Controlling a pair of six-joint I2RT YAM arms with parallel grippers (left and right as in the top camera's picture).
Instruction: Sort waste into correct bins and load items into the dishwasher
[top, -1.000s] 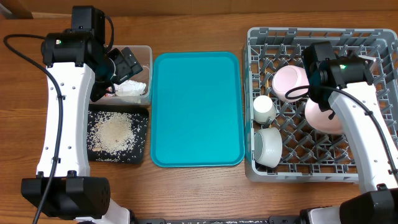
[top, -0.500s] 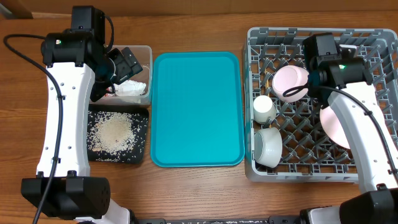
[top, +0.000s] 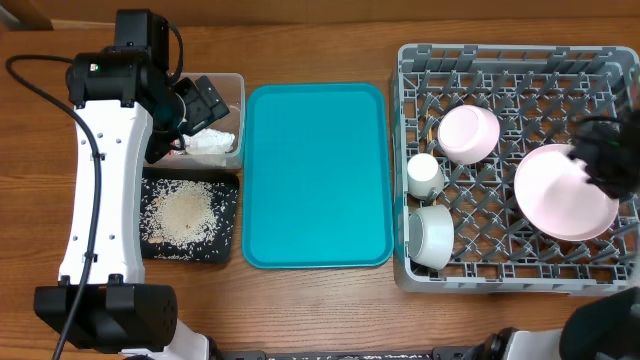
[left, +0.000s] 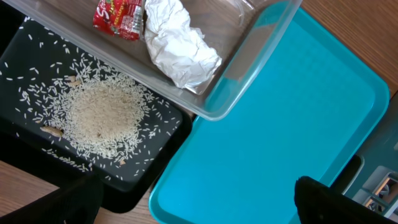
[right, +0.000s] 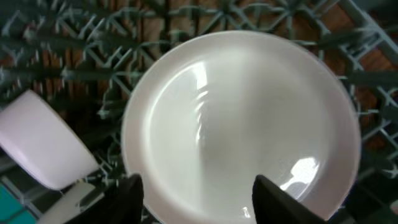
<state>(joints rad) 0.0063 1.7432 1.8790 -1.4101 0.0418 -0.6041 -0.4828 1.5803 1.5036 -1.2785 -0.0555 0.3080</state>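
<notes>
The pale pink plate (top: 565, 190) lies in the right half of the grey dish rack (top: 500, 60); in the right wrist view this plate (right: 242, 124) fills the picture. My right gripper (top: 598, 165), blurred at the rack's right edge, hangs open over the plate with nothing between its fingers (right: 280, 199). In the rack's left half sit a pink bowl (top: 470, 133), a white cup (top: 423, 173) and a white bowl (top: 432, 235). My left gripper (top: 205, 100) is wide open and empty over the clear tub (top: 240, 90), which holds the tissue (left: 180, 46) and red wrapper (left: 118, 14). Rice (left: 99, 115) lies in the black tray (top: 228, 190).
A flat teal tray (top: 318, 175) with nothing on it lies between the bins and the rack. The rack's upright pegs (right: 81, 62) surround the plate. Bare wooden table shows along the front and back edges.
My right gripper has opened and let go of the plate and has turned above it. The plate now lies in the rack. The left arm has not moved.
</notes>
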